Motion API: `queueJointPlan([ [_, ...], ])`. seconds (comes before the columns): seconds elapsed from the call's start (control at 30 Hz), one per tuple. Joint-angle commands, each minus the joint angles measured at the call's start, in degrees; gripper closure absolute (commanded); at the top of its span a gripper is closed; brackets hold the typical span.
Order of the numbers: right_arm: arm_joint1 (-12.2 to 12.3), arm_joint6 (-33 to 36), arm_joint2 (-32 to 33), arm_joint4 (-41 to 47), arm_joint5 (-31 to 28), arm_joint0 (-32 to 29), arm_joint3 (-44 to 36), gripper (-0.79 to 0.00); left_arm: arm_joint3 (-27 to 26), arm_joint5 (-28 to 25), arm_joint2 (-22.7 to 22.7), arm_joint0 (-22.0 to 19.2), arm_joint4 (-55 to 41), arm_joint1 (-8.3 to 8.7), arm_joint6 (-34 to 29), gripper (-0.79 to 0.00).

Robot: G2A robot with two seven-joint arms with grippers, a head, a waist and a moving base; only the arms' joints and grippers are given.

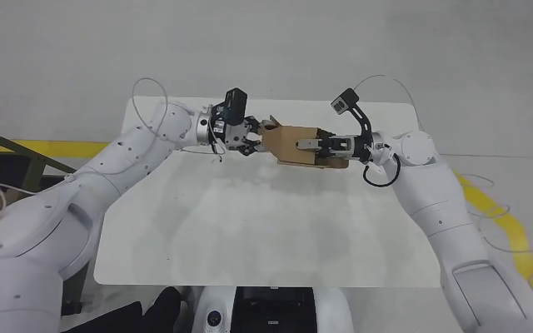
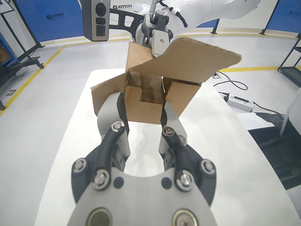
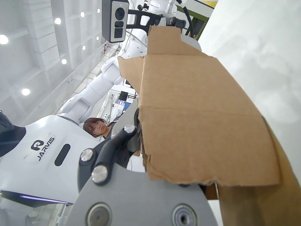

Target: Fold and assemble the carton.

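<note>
Right end effector (image 1: 315, 143) clamps the carton (image 1: 287, 138); left end effector (image 2: 143, 99), half-spread, straddles its end flap (image 2: 143, 115), which probably gets folded in next.

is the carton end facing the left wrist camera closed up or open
Open. The left wrist view looks straight into the hollow carton, and its large flaps are splayed outward.

Grey floor (image 2: 35, 83), yellow lines (image 2: 54, 55); blue barrier panels (image 2: 56, 17); ceiling lights (image 3: 25, 92); perhaps shelving (image 2: 291, 59).

carton (image 3: 200, 118) cut off, right end effector (image 1: 306, 143) part-hidden
</note>
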Motion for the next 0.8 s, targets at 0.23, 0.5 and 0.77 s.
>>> queueJointPlan([
  [0.23,0.04,-0.14,-0.23,0.22,-0.14,0.12,0.15,0.0,-1.41,0.69,-1.89,1.02,4.02,-0.2,0.7,-0.348],
  [0.5,0.04,-0.1,-0.45,0.53,-0.1,0.26,0.34,0.0,-2.6,0.92,-3.68,2.08,6.77,-0.16,0.93,-0.339],
  [0.77,0.07,-0.28,-0.57,0.63,-0.28,0.37,0.48,0.0,-4.63,0.54,-5.71,3.05,8.49,0.28,0.54,-0.348],
])
